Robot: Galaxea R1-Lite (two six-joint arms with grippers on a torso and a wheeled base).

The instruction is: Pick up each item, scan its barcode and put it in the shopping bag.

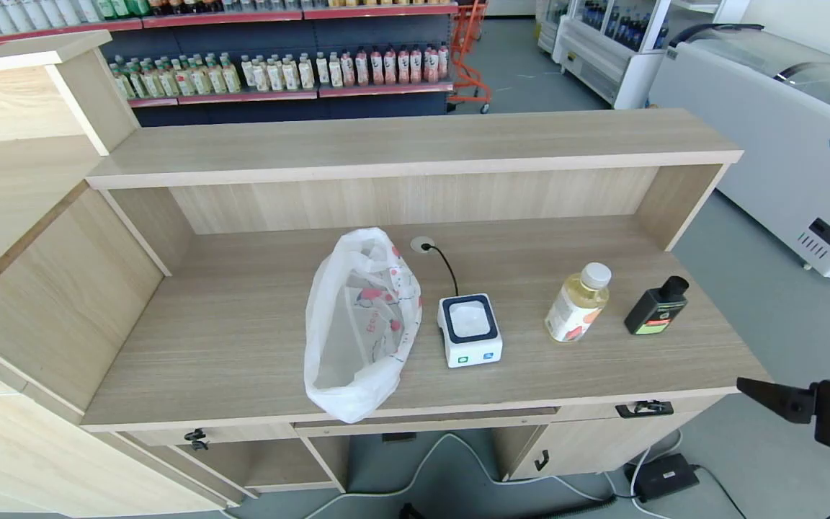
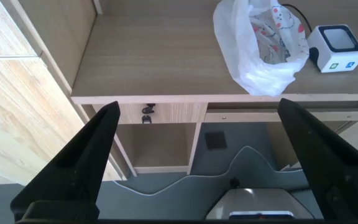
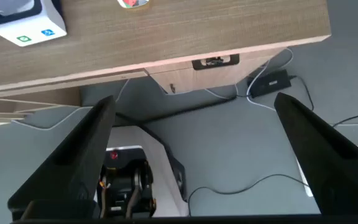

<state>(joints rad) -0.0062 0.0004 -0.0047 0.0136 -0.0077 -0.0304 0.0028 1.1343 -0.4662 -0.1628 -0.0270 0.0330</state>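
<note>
head view: the pale bottle (image 1: 578,303) stands on the desk (image 1: 242,339) between scanner (image 1: 469,329) and dark bottle (image 1: 657,306), with the shopping bag (image 1: 361,321) beyond the scanner. left end effector (image 2: 197,109) and right end effector (image 3: 194,102) are released, short of the desk; best to grip the pale bottle mid-body, label uncovered.

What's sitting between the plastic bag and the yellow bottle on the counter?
The white scanner stands between the shopping bag and the yellow bottle, closer to the bag; the head view shows it.
</note>
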